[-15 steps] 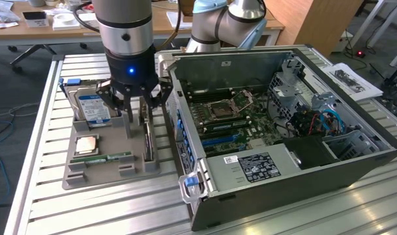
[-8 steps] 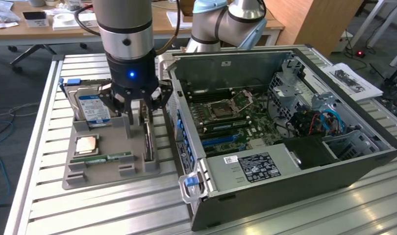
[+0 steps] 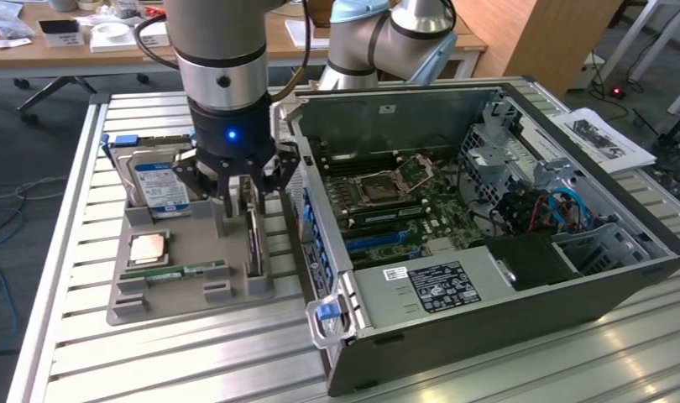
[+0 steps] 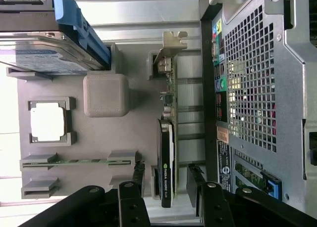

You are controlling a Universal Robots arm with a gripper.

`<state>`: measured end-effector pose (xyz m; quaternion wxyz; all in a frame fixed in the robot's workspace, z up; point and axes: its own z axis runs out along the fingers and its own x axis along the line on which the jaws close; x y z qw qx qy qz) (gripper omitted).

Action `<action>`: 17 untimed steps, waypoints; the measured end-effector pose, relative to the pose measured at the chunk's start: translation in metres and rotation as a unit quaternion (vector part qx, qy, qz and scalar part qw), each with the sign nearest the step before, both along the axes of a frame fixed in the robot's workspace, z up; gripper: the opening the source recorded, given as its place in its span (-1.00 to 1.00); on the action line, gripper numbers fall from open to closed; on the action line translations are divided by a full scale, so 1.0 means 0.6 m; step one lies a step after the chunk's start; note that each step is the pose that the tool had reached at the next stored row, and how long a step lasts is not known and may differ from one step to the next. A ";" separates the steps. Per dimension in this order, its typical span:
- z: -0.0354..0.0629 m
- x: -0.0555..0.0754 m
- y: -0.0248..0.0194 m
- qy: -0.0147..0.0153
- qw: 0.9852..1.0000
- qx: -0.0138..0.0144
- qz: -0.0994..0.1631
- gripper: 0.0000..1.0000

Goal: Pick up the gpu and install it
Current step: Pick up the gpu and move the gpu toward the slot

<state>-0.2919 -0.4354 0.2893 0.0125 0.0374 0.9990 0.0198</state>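
The gpu (image 3: 253,242) is a thin dark card standing on its long edge in a slot of the grey holder tray (image 3: 172,304), with its silvery bracket end toward the back. My gripper (image 3: 248,195) hangs straight above it, open, one finger on each side of the card's top edge. In the wrist view the gpu (image 4: 167,158) runs between the two fingertips (image 4: 142,178), with a gap on either side, and my gripper (image 4: 168,183) touches nothing. The open computer case (image 3: 609,277) lies just beside the tray on the exterior view's right, with its motherboard (image 3: 419,210) exposed.
On the tray are also a silver hard drive (image 3: 159,186) with a blue-white label, a square processor (image 3: 149,248) and a narrow green memory stick (image 3: 189,271). The base of my own arm (image 3: 385,38) stands behind the case. Papers (image 3: 604,138) lie at the far right.
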 end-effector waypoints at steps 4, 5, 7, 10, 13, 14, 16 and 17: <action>-0.007 0.001 0.0000 0.000 1.000 0.000 0.000 -0.05; -0.010 0.002 0.0001 0.000 1.000 0.000 0.000 -0.05; -0.016 0.002 0.0004 0.000 1.000 0.000 0.000 -0.05; -0.024 0.004 0.0007 0.001 1.000 0.000 0.000 -0.05; -0.031 0.004 0.0009 0.001 1.000 0.000 0.000 -0.05; -0.034 0.005 0.0010 0.001 1.000 0.000 0.000 -0.05; -0.038 0.006 0.0011 0.001 1.000 0.000 0.000 -0.05; -0.040 0.007 0.0012 0.001 1.000 0.000 0.000 -0.05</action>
